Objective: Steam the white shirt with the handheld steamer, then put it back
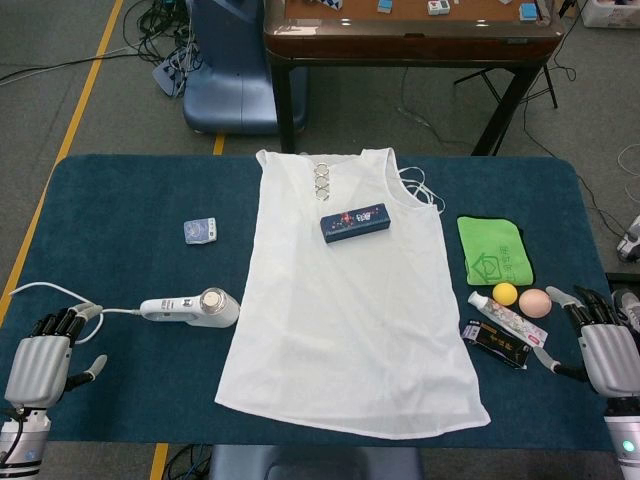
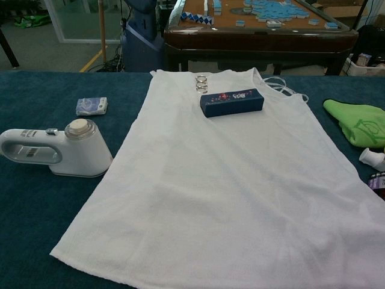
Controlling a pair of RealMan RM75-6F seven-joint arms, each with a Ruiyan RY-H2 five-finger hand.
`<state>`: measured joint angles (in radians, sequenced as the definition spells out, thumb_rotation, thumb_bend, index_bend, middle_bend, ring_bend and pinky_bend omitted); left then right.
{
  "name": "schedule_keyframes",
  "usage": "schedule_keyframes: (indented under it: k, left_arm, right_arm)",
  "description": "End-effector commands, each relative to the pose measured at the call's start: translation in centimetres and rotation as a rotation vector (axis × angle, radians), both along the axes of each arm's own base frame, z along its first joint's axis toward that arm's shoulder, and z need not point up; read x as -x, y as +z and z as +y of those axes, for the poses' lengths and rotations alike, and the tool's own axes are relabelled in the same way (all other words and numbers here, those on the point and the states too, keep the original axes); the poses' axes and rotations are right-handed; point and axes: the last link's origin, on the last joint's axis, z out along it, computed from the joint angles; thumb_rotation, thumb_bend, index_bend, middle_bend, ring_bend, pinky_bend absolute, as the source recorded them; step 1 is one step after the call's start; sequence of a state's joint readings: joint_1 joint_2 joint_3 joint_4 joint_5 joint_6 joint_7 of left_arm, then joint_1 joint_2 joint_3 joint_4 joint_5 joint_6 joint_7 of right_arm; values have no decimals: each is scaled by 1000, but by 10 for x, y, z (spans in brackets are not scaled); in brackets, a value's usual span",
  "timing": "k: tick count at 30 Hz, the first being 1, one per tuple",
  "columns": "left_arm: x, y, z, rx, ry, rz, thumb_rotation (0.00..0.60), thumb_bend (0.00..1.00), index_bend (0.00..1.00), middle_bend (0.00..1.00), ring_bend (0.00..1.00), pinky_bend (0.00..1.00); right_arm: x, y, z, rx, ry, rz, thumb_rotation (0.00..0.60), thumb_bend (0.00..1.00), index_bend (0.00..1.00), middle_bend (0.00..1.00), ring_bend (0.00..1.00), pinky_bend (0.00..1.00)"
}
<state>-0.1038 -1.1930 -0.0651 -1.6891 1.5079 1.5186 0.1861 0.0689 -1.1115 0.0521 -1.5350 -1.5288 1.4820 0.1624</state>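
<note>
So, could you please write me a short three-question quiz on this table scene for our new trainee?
1. True or false: the steamer lies on the shirt.
2. Which hand is nearer the steamer? A) left hand B) right hand
3. Fill in: the dark blue ____ rests on the shirt's upper part.

Key:
1. False; it lies on the table beside the shirt, toward the robot's left.
2. A.
3. Box.
</note>
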Motion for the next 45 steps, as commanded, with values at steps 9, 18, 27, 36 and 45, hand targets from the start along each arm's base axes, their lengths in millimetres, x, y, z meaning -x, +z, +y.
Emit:
schedule_keyframes:
  k: [9, 18, 27, 36, 45]
  left_arm:
    - [1, 5, 6, -8, 1, -1, 600, 202, 221, 217, 192, 186]
    - [-6, 0, 36, 39, -16, -6, 600, 202, 218, 217, 192, 182]
    - [-19, -28, 72, 91, 7, -40, 600, 202, 197, 217, 187, 151]
    - [-31, -54, 92, 144, 19, -3, 600, 202, 173, 216, 184, 139]
    - [-37, -75, 97, 176, 27, 3, 600, 202, 165, 216, 179, 136]
  right_arm:
    - [-7, 11, -6, 14, 37, 16, 600, 209, 155, 249, 99, 84]
    - [-34, 39, -27, 70, 108, 89, 600, 209, 155, 248, 99, 84]
    - [-42, 45, -37, 64, 110, 99, 600, 209, 155, 248, 99, 84]
    - [-39, 54, -31, 85, 95, 102, 600, 209, 155, 248, 99, 84]
    - [-35, 53, -28, 81, 87, 94, 600, 209, 155, 248, 99, 84]
